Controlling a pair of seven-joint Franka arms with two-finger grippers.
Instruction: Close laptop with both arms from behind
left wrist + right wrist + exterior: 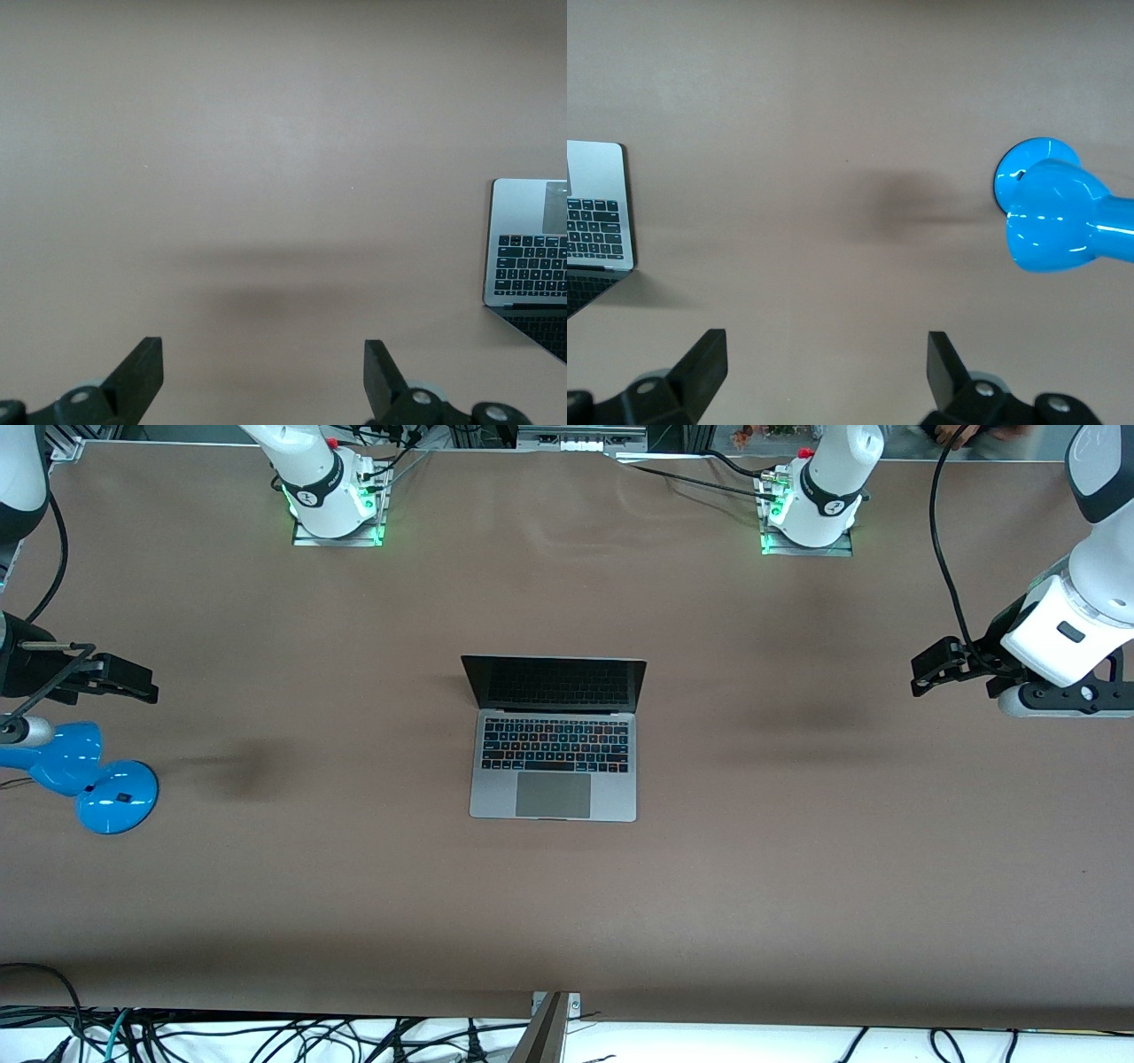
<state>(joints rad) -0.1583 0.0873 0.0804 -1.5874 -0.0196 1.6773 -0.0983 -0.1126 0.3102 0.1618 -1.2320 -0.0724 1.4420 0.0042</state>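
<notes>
Looking down from the front view, I have the laptop (554,740) open at the middle of the table (567,921), its trackpad edge toward the front camera and its dark screen leaning back toward the robots' bases; the hinge, its long axis, runs from one arm's end of the table to the other. My left gripper (921,677) hangs over bare table at the left arm's end and my right gripper (146,688) hangs over the right arm's end, just above the blue desk lamp (84,775); both are well apart from the laptop. Through the left wrist view the left gripper's (263,372) fingers (142,367) stand wide apart with nothing between them, and only a corner of the laptop's (527,252) deck shows at the frame edge. Through the right wrist view the right gripper (828,367) is likewise spread and empty, with the lamp's (1050,217) head and round base in sight and the laptop's (598,212) keyboard corner at the rim. To do this step well, I judge I should bring both grippers in on the bases' side of the lid, one toward each top corner, and push evenly so the lid folds forward without twisting or skidding the base.
</notes>
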